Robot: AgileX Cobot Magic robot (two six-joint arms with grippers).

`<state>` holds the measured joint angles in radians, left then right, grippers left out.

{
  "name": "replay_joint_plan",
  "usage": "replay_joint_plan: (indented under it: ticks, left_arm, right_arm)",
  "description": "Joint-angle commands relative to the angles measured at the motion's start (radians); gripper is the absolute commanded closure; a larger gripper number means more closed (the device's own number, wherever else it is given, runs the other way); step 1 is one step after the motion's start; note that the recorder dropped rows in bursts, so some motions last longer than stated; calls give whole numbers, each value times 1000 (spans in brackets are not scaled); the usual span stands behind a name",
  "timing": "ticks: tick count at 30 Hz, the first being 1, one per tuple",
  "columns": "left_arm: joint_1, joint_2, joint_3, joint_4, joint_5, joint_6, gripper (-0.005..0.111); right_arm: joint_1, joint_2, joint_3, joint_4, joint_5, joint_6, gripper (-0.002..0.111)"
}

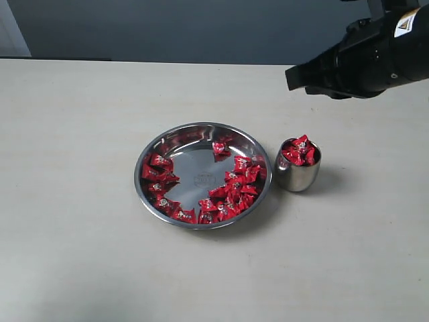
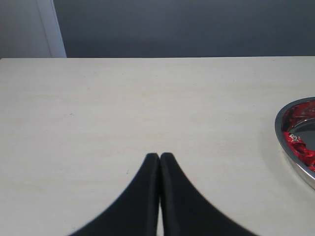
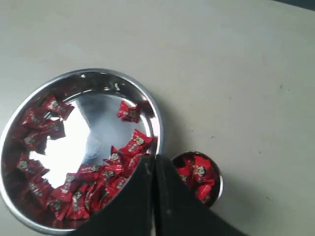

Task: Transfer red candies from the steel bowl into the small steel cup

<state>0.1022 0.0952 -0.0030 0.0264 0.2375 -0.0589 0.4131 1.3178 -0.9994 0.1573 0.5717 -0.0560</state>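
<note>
The left gripper (image 2: 159, 157) appears only in its own wrist view: jaws pressed together, nothing between them, over bare table (image 2: 98, 108) with a sliver of the bowl's rim off to one side.

The bowl (image 1: 194, 157) sits mid-table, and candies (image 1: 234, 191) ring its floor, thickest on the side nearest the cup. They look light and small, and the crinkled foil is probably slick, so a pinch across the plump middle should hold better than one on a wrapper end. The loner (image 1: 220, 149) is the easiest pick, having clear steel around it.

The cup (image 1: 297, 178) stands just beside the bowl, heaped to the brim (another candy may roll off).

The right gripper (image 1: 291, 78) hangs high, well apart from both, closed on nothing. Its wrist view looks down on the bowl's stamped centre and into the cup. The exterior view shows its height instead.
</note>
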Motion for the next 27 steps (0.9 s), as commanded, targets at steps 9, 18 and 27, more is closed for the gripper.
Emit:
replay_joint_plan:
  ticks: [9, 18, 27]
  left_arm:
    - [-5, -7, 3, 2, -4, -2, 106]
    - [-5, -7, 3, 5, -4, -2, 106]
    - [-5, -7, 3, 5, -4, -2, 106]
  right_arm:
    - [-66, -176, 379, -208, -357, 167, 108]
    - [-323, -755, 758, -238, -437, 161, 108]
    - [-454, -1247, 986, -169, -282, 163, 108]
